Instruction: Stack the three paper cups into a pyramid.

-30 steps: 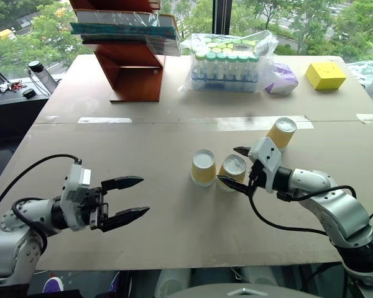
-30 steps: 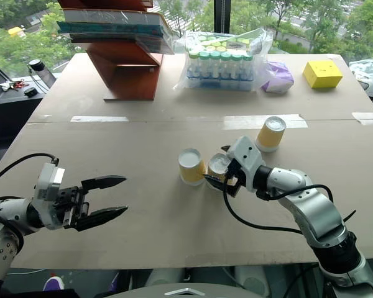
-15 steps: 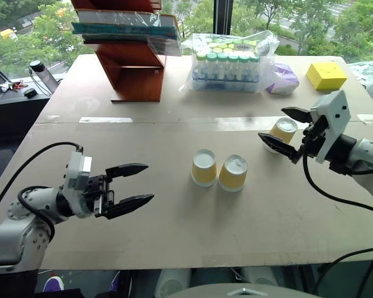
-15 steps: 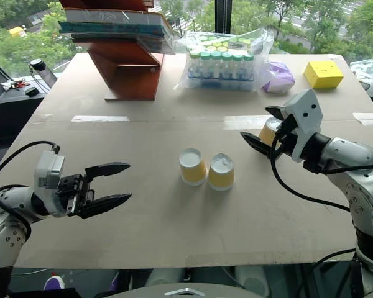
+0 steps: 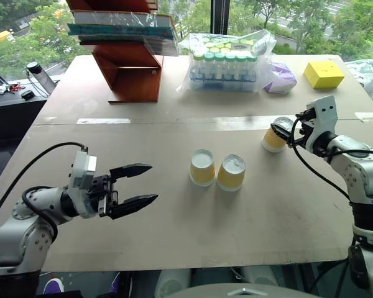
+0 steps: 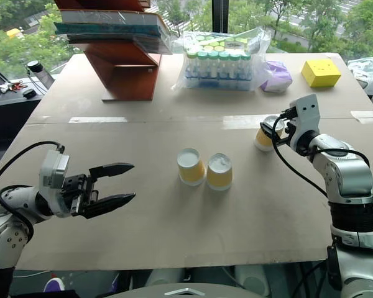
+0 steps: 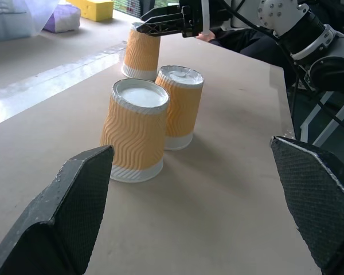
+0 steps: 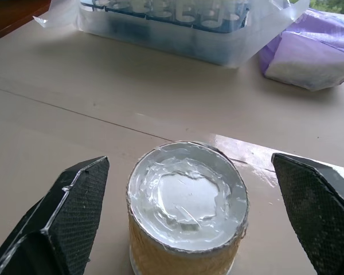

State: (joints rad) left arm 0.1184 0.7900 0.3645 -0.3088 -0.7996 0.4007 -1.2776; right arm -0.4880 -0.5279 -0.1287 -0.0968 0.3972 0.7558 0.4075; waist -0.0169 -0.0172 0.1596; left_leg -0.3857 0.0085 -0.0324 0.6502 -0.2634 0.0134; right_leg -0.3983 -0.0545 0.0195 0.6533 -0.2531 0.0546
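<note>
Base pair (image 5: 216,171) set mid-frame (touching, I think); my right gripper (image 5: 285,131), jaws wide and empty, straddles the third cup (image 5: 274,138) at right. Next: close, lift onto pair.

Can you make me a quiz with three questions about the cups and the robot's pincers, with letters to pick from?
1. Where is the third paper cup?
A. between the right pincer's fingers
B. on the two paper cups
C. beside the red shelf

2. How many cups stand upside down?
A. one
B. two
C. three

3. The left pincer is
A. open, holding nothing
B. shut on a cup
C. shut on a box

Answers: 1 A, fingers flank it; 2 C, all white bottoms face up; 3 A, its fingers gape apart.
</note>
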